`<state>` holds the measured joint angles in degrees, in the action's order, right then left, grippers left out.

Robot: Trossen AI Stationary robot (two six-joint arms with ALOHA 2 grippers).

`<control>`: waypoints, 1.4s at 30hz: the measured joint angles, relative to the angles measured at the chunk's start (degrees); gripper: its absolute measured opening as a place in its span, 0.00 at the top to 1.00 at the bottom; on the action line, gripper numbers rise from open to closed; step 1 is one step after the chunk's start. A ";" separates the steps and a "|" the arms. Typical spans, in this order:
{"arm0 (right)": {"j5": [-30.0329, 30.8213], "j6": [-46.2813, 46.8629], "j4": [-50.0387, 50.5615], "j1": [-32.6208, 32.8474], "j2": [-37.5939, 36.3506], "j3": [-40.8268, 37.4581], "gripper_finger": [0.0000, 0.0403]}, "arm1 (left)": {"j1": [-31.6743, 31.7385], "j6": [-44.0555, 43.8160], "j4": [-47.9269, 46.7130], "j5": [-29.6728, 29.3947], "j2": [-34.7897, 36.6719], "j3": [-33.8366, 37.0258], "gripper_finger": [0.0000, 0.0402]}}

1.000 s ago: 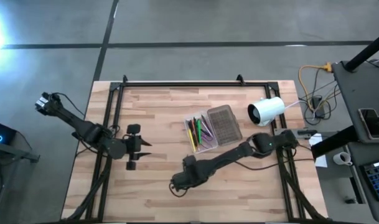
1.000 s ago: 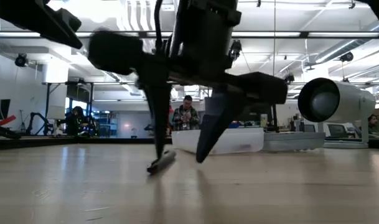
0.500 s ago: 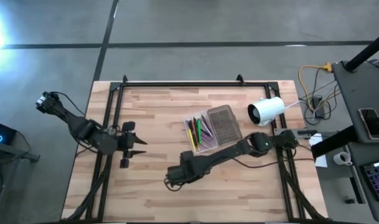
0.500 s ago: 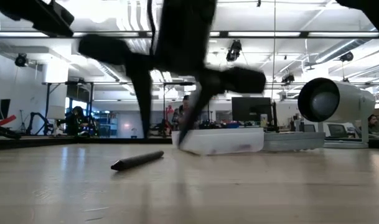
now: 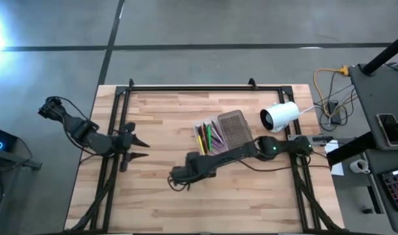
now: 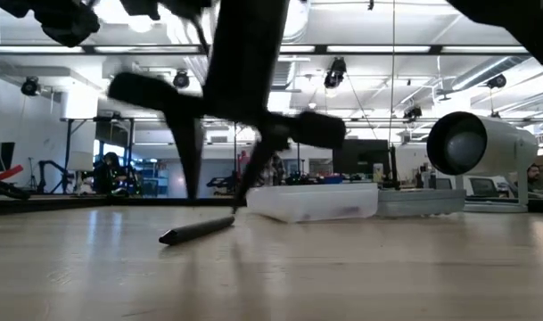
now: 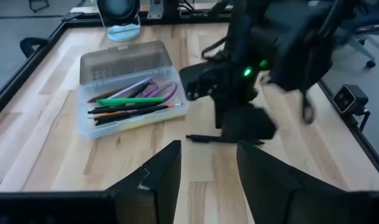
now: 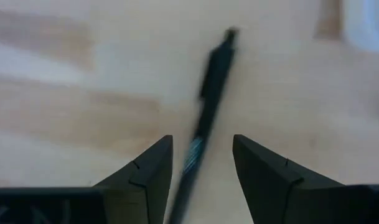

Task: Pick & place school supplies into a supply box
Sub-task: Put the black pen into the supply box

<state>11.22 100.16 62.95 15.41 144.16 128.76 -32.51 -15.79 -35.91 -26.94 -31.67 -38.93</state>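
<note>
Low over table, right gripper [image 8: 201, 177] jaws straddling black pen [image 8: 208, 93]

Wooden table [image 5: 153, 124] with supply box [image 5: 221, 136], black pen [image 6: 197, 230], white lamp [image 5: 279, 116]

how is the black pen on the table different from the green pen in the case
The black pen lies loose on the bare table, outside the supply box; the green pen lies inside it among other supplies. The black pen sits under the right gripper, between its open fingers; the green one has no gripper over it. Both lie flat.
</note>
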 joint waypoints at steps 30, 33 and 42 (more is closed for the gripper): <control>-6.58 -1.52 9.41 0.10 1.06 -1.45 0.96 | 0.01 0.01 -2.55 -0.09 2.15 1.30 0.65; -6.42 -4.15 9.76 1.18 0.90 -0.19 0.96 | 0.02 0.01 -2.55 -0.07 2.15 1.30 0.65; 7.41 -1.00 23.40 3.76 -5.06 5.65 0.96 | 0.01 0.02 -2.45 -0.06 2.09 1.37 0.65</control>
<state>18.63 99.16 86.35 19.17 139.11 134.40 -32.51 -15.78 -38.36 -27.00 -29.58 -37.56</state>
